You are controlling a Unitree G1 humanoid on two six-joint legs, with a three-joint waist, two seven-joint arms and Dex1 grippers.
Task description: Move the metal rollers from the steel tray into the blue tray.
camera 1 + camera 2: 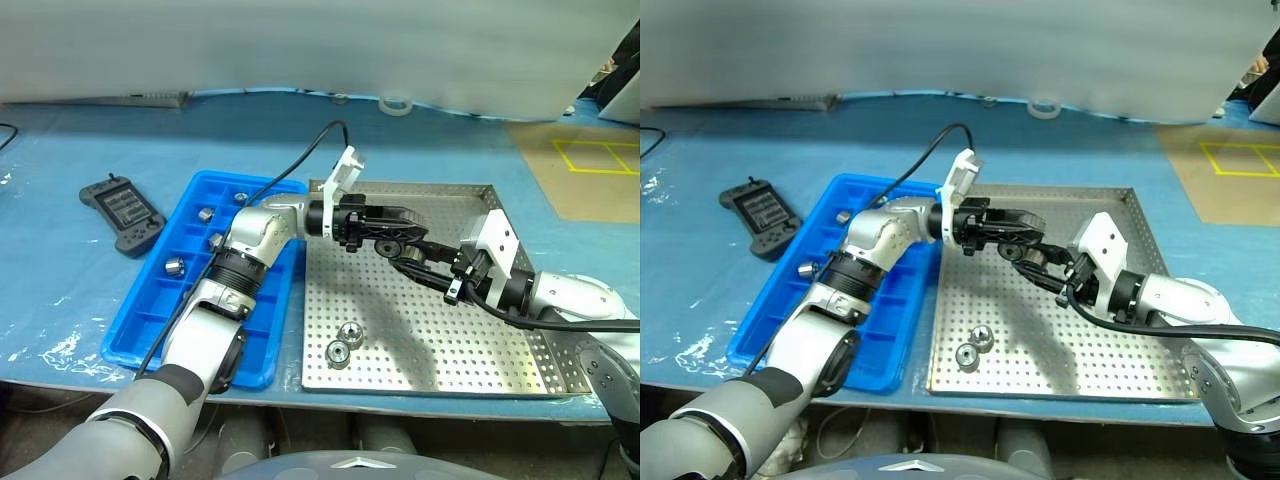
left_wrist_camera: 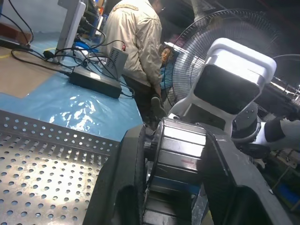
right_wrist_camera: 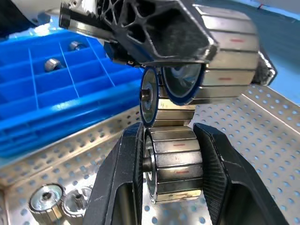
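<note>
From the head, a grey controller [image 1: 122,212] lies on the blue table cover beside the blue tray [image 1: 150,325], which holds 4 rollers [image 1: 174,267]; 2 more [image 1: 344,342] sit in the steel tray [image 1: 450,360]. The left gripper [image 1: 392,228] is clamped on a roller stack. In the right wrist view, the right gripper [image 3: 171,161] pinches the stack's lower roller [image 3: 174,164]. In the left wrist view, a person [image 2: 136,42] stands by a fan [image 2: 201,51]

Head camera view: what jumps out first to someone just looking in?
The left gripper and right gripper meet tip to tip above the steel tray, each clamping a metal roller. Two more rollers lie near the tray's front edge; others sit in the blue tray.
</note>
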